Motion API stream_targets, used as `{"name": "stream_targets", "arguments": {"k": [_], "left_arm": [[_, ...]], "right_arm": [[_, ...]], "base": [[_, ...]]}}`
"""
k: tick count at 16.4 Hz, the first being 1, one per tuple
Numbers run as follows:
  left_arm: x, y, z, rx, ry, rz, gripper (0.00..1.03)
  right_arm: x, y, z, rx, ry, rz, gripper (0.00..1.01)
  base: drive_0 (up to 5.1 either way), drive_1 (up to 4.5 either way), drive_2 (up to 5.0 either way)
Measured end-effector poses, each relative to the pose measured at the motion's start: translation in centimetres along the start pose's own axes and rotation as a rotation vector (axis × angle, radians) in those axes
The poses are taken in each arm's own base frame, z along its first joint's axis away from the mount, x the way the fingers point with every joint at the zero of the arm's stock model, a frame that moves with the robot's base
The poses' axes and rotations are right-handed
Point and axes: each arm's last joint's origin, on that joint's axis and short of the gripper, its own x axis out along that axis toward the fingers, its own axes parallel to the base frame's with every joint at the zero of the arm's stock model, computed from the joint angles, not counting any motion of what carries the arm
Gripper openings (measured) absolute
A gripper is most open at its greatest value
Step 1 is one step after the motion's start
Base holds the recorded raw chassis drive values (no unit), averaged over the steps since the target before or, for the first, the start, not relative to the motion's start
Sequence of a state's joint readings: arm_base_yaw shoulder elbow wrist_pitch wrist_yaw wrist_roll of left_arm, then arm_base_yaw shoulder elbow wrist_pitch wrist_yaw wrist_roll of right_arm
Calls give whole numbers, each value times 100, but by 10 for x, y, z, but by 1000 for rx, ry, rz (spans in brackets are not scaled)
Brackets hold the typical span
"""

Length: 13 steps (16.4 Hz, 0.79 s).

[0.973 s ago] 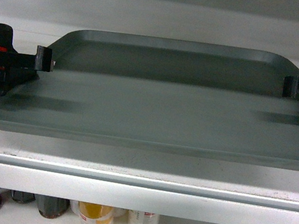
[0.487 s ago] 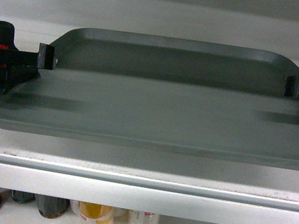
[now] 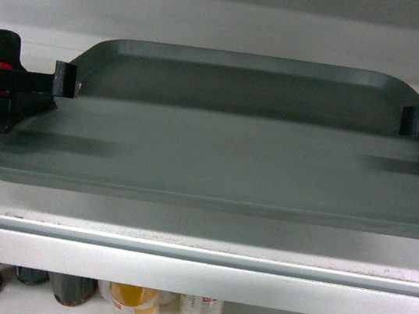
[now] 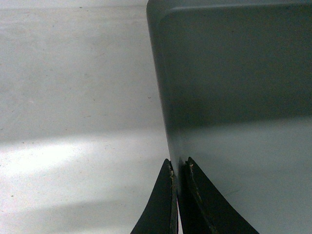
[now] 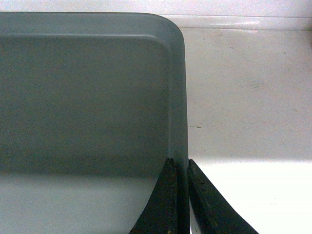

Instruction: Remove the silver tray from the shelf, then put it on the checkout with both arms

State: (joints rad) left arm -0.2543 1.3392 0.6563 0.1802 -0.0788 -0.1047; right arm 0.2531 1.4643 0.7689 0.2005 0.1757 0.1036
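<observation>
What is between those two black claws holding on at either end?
Only the silver tray: the head view shows its bare grey surface running from the left gripper to the right gripper, nothing resting on it. Each wrist view shows jaws pinching its rim.

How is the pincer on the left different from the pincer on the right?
The left pincer shows red marks on its body; the right pincer shows none in view. The left one grips the tray by its left rim, the right one by its right rim. The left arm shows more fully in the head view; the right is cut off at the edge. Both are black and shut on the tray's rim.
</observation>
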Motion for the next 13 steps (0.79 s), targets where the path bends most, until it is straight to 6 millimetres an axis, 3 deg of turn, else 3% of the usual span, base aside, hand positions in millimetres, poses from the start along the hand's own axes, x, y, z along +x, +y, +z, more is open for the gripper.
{"name": "stream_targets", "arguments": {"k": [13], "left_arm": [[0, 0, 0, 0, 0, 0, 4]], "right_arm": [[0, 0, 0, 0, 0, 0, 3]], "base": [[0, 0, 0]]}}
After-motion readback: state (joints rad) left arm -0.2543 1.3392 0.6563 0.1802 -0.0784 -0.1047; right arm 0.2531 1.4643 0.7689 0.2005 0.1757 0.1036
